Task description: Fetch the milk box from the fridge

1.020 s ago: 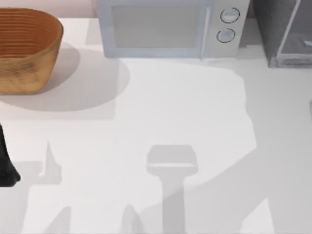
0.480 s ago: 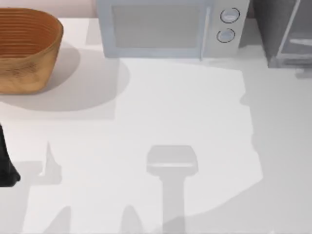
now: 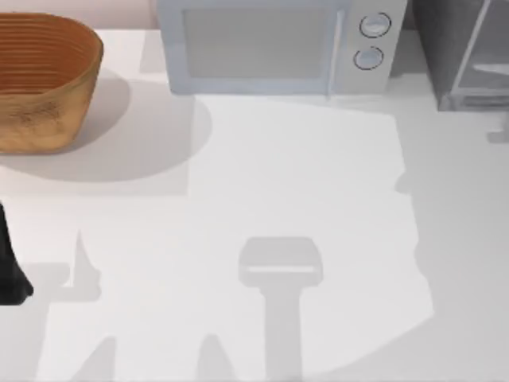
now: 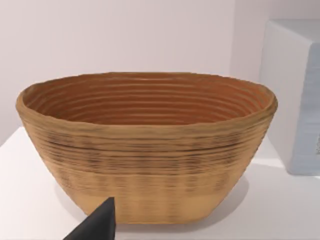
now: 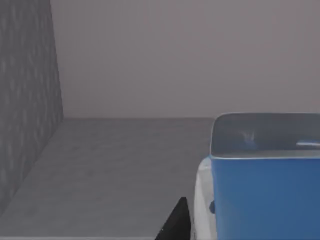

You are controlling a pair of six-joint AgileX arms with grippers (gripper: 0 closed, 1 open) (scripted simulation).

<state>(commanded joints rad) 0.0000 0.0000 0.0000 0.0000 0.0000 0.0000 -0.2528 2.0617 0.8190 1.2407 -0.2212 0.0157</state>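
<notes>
Top view
Basket: is being kept at the far left of the table.
Microwave: is being seen at the back, in the middle.
Fridge: is being seen at the back right, just beside the microwave.
Left arm: is being parked at the left edge.

Left wrist view
Basket: is being seen straight ahead, close by.
Left finger: one dark tip is being shown in front of the basket; spread or pressed together cannot be told.

Right wrist view
Milk box: is being seen close by, standing on the grey floor inside the fridge.
Right finger: one dark tip is being shown just beside the milk box; a pinch cannot be told.
</notes>
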